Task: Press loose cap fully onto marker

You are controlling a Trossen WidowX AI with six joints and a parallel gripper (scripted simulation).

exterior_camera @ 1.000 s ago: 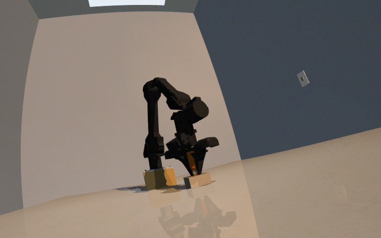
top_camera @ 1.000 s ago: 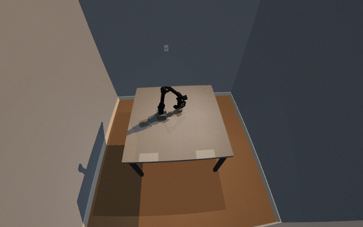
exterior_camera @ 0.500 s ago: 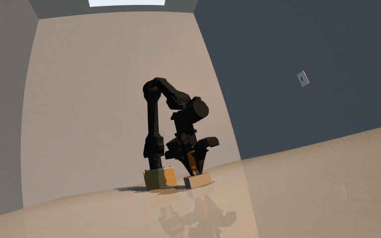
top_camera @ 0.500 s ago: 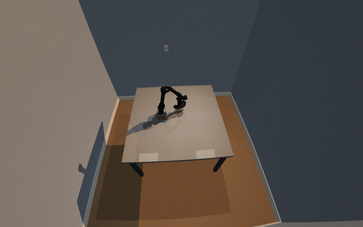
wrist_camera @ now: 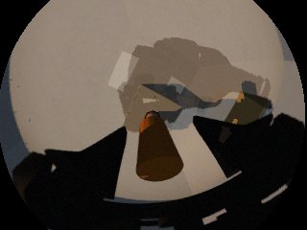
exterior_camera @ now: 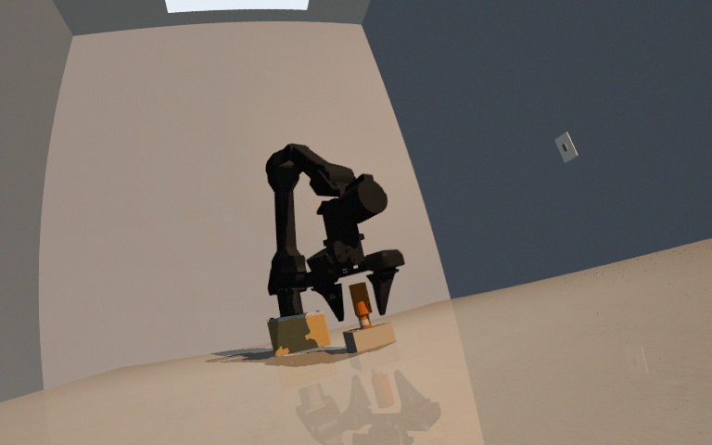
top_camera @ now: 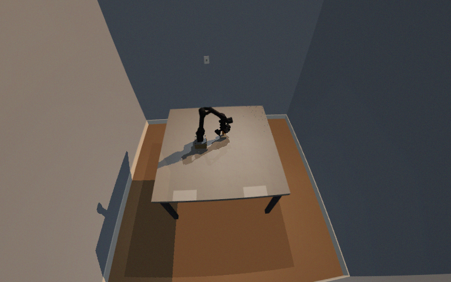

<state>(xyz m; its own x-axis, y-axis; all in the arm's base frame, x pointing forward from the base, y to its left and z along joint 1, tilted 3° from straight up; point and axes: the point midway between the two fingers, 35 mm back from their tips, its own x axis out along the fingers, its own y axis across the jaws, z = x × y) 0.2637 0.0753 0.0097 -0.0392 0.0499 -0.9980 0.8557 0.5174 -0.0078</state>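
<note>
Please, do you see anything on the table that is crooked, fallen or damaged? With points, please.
Nothing stands out. The orange cap (exterior_camera: 360, 296) (wrist_camera: 158, 150) sits upright over the marker in the holder block (exterior_camera: 374, 338), between the open fingers of the gripper (exterior_camera: 362, 317). Whether it is fully clicked on, I cannot tell.
</note>
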